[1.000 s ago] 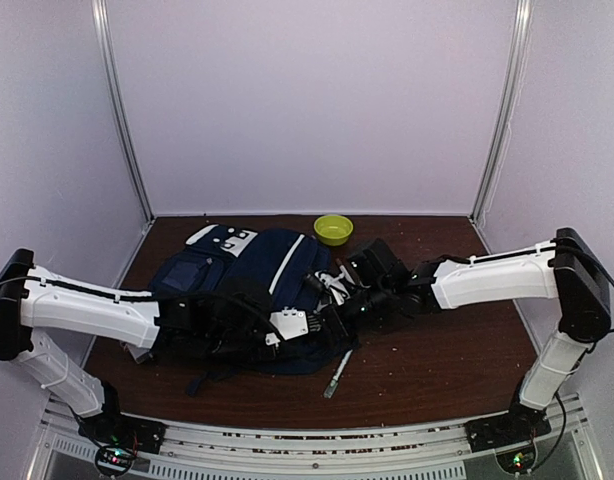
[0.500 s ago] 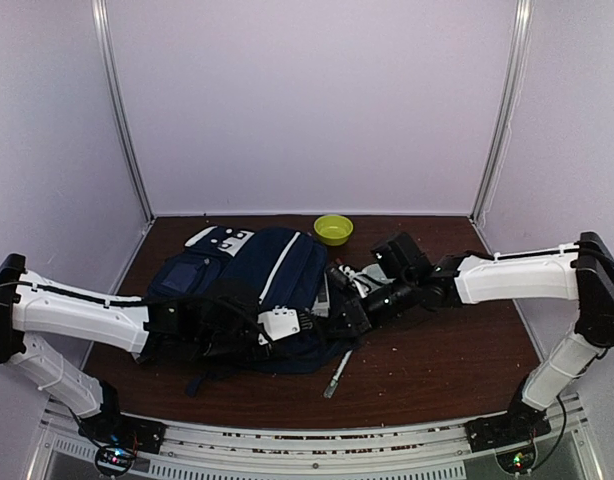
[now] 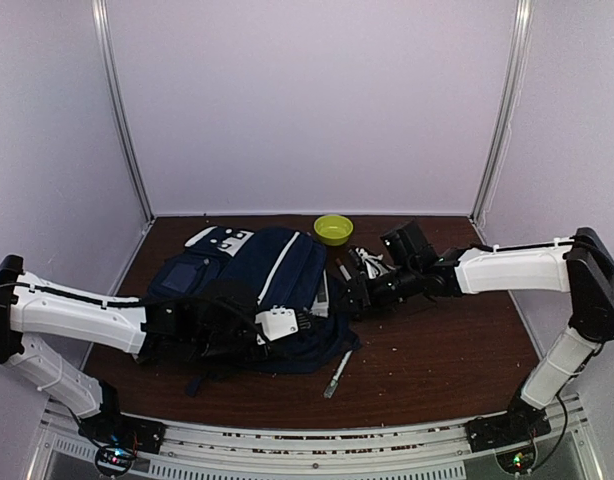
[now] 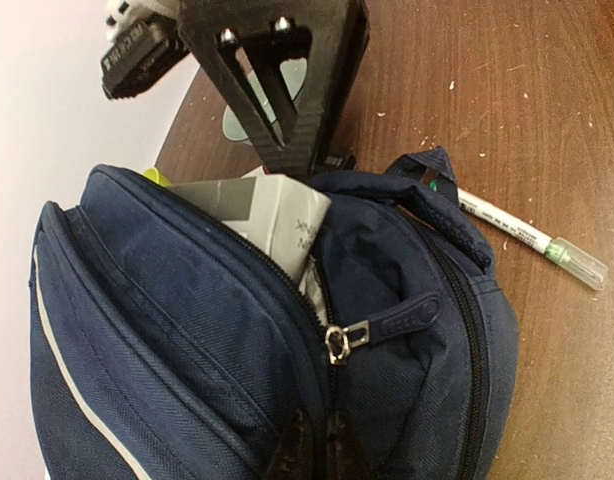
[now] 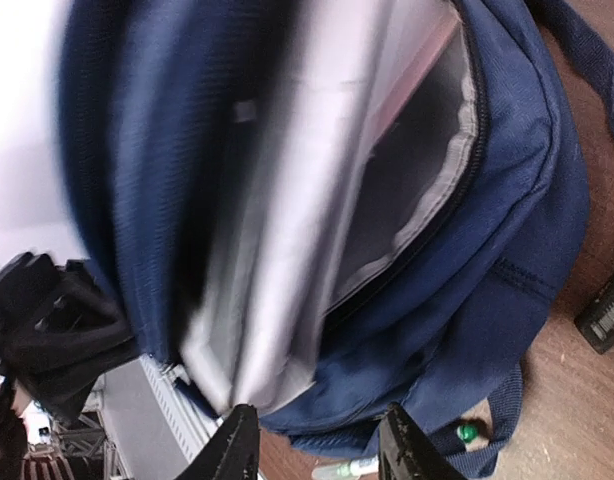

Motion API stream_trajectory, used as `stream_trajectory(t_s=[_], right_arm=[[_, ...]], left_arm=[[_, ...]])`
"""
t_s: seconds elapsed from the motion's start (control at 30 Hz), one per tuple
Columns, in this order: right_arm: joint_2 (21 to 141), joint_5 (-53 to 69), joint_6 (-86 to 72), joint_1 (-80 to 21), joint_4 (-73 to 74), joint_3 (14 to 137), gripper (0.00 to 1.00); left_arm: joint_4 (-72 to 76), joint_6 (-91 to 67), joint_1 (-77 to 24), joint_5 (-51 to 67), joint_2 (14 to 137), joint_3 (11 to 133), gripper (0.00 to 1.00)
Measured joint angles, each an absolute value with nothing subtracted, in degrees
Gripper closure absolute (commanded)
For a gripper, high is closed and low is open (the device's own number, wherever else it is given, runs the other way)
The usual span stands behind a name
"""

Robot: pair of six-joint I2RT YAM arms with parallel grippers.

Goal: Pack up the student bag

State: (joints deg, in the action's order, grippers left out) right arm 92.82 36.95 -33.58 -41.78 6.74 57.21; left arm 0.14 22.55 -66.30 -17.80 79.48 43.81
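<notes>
The navy student bag (image 3: 257, 285) lies flat on the brown table, its open mouth facing right. A grey book (image 4: 272, 215) sticks out of the mouth and also shows, blurred, in the right wrist view (image 5: 307, 200). My left gripper (image 3: 303, 322) is shut on the bag's fabric along the zip seam (image 4: 315, 450), just below the metal zip slider (image 4: 337, 343). My right gripper (image 3: 350, 295) is open and empty just right of the bag's mouth (image 5: 319, 445), with its fingers (image 5: 237, 445) apart from the bag.
A white marker with a green cap (image 3: 337, 375) lies on the table in front of the bag and shows in the left wrist view (image 4: 527, 240). A green bowl (image 3: 333, 229) stands at the back. A black flat object (image 5: 607, 310) lies right of the bag.
My right gripper has drawn back to the right and away from the bag's mouth, and the arm has straightened. My left gripper has stayed shut on the bag, shifting slightly.
</notes>
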Motion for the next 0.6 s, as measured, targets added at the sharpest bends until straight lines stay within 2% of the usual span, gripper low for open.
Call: stream_trajectory(t_s=[0.13,0.37,0.6], right_arm=[[97.3,37.1,-36.4,-42.9,4.9,59.6,0.75],[102.7,37.5,-39.0,-48.6,1.5,66.9,0.78],[107.0,37.9,-42.2,-50.3,-4.2,68.2,0.8]], left_arm=[[0.3,22.6,-66.0,-17.6,78.6,43.2,1.0],[-0.2,23.2,-65.2,-16.9,77.6,43.2,1.0],[-1.2,24.1,-64.5,-16.3,76.8,43.2,1.0]])
